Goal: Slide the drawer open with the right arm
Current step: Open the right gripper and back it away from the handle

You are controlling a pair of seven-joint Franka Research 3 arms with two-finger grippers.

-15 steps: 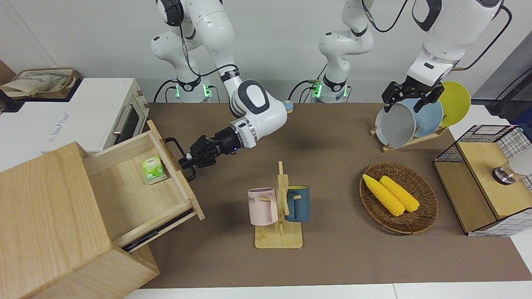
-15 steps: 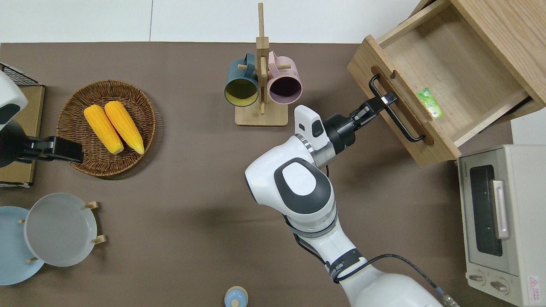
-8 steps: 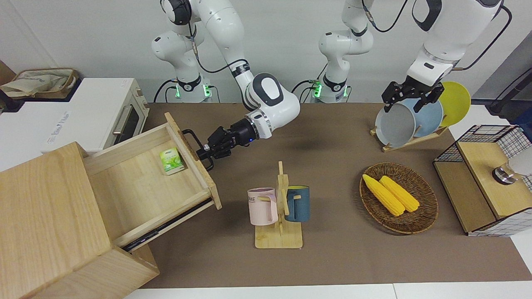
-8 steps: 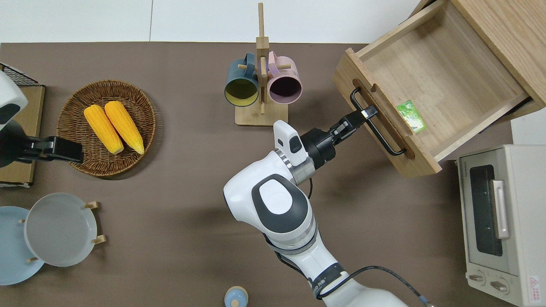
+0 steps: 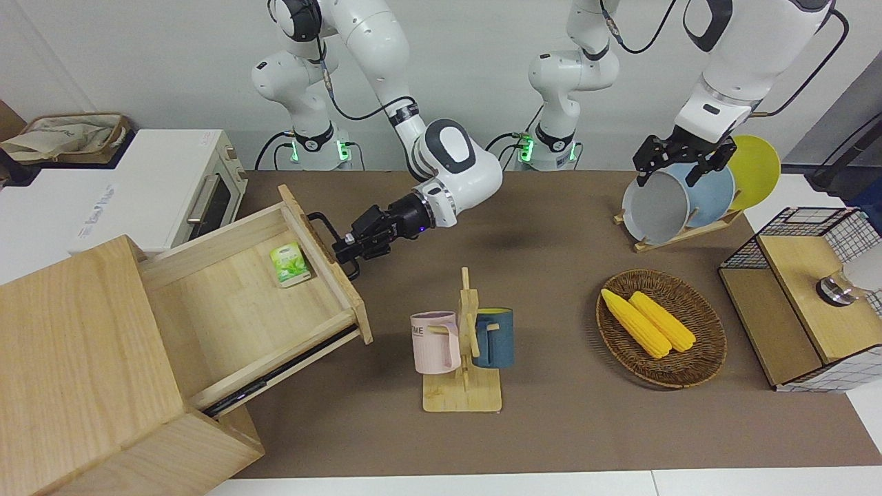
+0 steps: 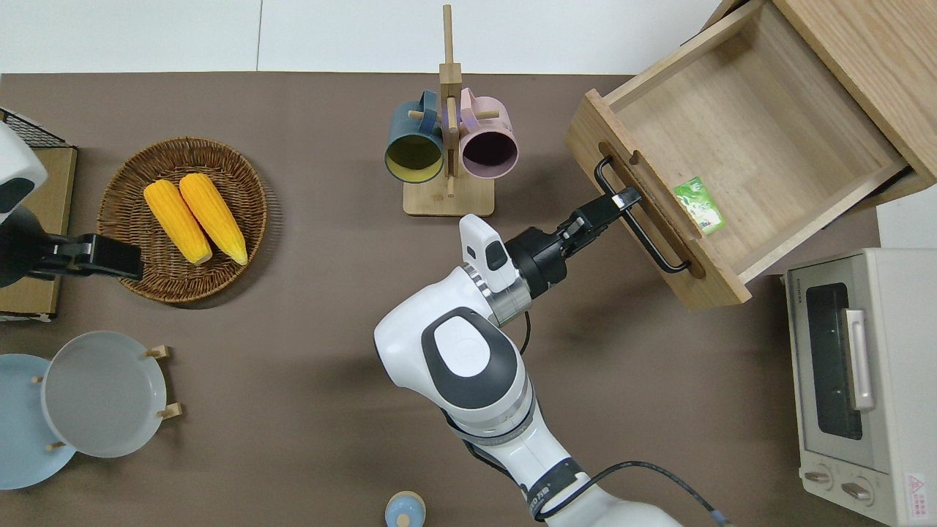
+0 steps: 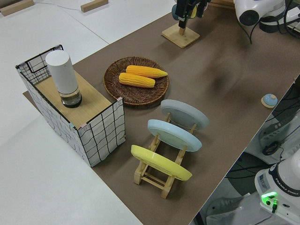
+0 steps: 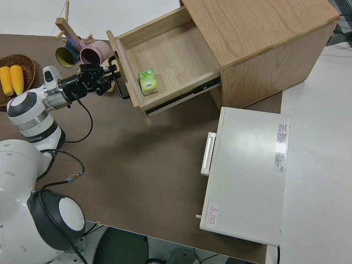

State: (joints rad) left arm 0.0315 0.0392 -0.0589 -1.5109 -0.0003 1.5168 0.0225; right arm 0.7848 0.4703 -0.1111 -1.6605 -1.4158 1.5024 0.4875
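Pulled farther out of the cabinet (image 5: 83,358) than a second ago, the drawer (image 6: 739,139) is drawn toward the mug rack (image 6: 448,146). Its black handle (image 6: 638,219) is being released by the right gripper (image 6: 618,201). The left arm is parked.

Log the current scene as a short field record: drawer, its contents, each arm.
drawer: wide light-wood drawer pulled well out of the pale wooden cabinet
handle: black metal loop handle
contents: small green packet near the front panel
right gripper: opening, letting go of handle
left arm: parked
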